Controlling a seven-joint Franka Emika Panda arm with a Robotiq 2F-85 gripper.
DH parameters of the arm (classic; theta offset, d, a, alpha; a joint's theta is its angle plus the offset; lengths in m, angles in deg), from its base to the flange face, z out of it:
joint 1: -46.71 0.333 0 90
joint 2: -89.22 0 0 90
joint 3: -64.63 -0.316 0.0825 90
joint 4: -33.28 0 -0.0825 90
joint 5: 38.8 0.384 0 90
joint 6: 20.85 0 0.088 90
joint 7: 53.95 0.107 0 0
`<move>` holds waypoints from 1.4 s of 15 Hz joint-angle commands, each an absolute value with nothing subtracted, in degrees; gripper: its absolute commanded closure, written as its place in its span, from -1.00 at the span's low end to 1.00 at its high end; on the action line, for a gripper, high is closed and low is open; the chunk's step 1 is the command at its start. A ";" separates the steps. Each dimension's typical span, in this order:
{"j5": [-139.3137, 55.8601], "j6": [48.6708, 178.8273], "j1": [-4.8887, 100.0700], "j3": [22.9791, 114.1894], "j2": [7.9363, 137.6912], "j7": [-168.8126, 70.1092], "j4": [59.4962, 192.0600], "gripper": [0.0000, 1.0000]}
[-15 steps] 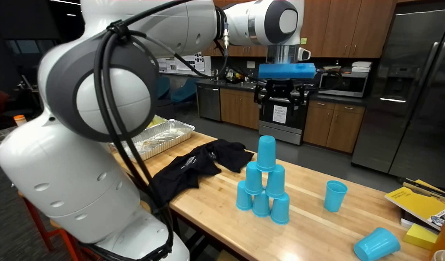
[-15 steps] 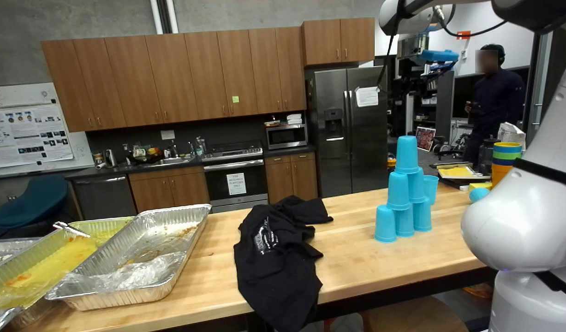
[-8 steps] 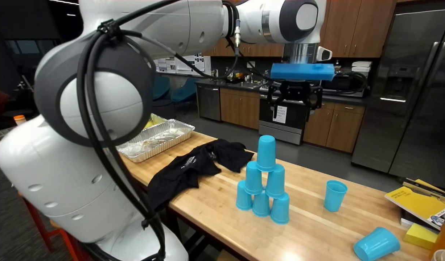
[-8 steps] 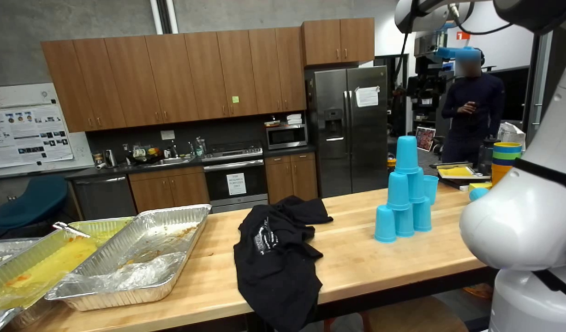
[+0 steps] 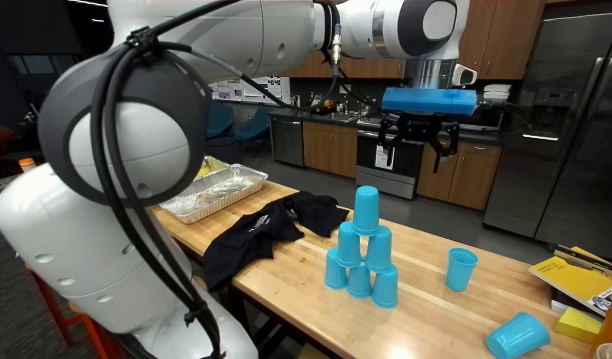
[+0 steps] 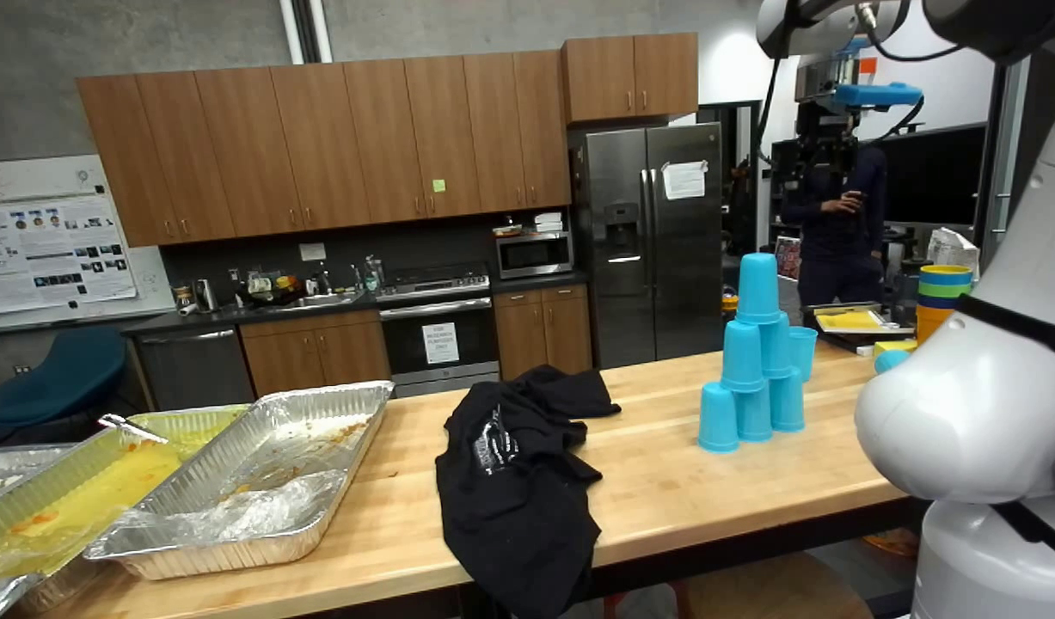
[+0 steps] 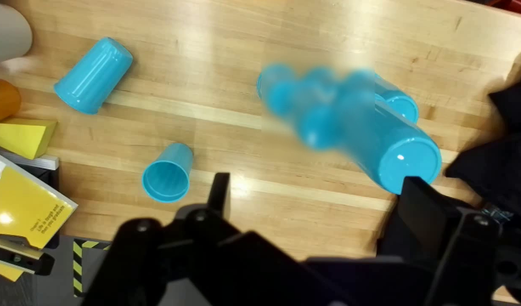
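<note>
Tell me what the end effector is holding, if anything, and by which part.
Nothing is held: the end effector hangs open above the table, its fingers apart with nothing gripped between them.

in an exterior view, six cups point(image 5: 371, 251) stand in three tiers on the surface point(image 5: 296, 279). a garment point(image 5: 286, 219) lies to their left, a tray point(image 5: 226, 203) farther left. to their right is an upright cup point(image 5: 460, 271); farther right and nearer, a sideways cup point(image 5: 521, 335) beside a block point(image 5: 578, 324). the pincer point(image 5: 413, 160) hangs above.
</note>
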State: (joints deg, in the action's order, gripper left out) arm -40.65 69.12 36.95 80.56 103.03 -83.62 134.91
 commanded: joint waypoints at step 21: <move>-40.63 68.51 35.94 81.94 102.81 -82.52 135.78 -1.00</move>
State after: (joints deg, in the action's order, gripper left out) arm -40.65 68.70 35.86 81.85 102.93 -82.50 136.02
